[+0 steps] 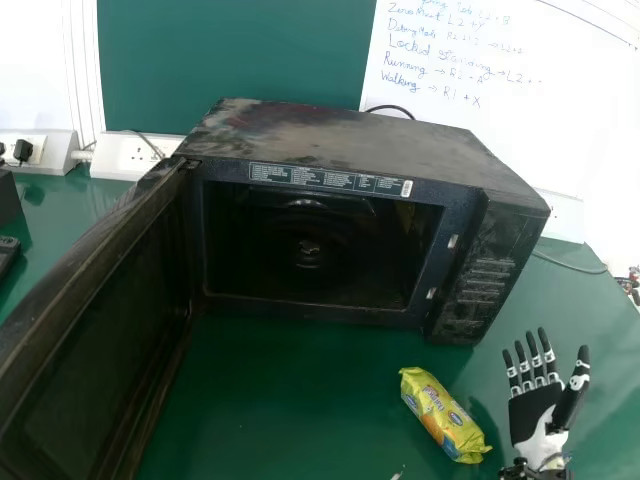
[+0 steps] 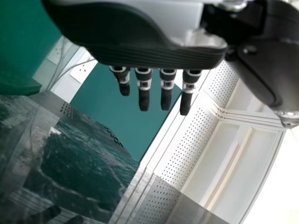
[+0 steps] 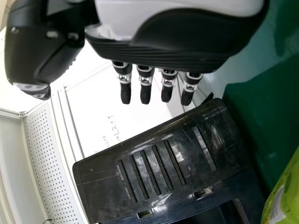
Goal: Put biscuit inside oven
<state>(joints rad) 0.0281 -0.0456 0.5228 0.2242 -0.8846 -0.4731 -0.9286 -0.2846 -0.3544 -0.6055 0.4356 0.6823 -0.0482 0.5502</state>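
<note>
Right hand: fingers spread; left hand: fingers straight. Caution: late grip may push biscuit pack leftward; slick wrapper may slip; low lift may strike oven sill

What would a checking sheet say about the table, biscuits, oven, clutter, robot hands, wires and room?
Surface: green table, a bit shiny.
Biscuits: yellow packet lying on the table, outside the oven.
Oven: door wide open; smudgy marks on top.
Clutter: dark things at the left edge, too cut off to name.
Hands: right hand open beside the packet; left hand open, in its wrist view.
Wires: cable on the table, right of the oven.
Surroundings: whiteboard with blue writing.
</note>
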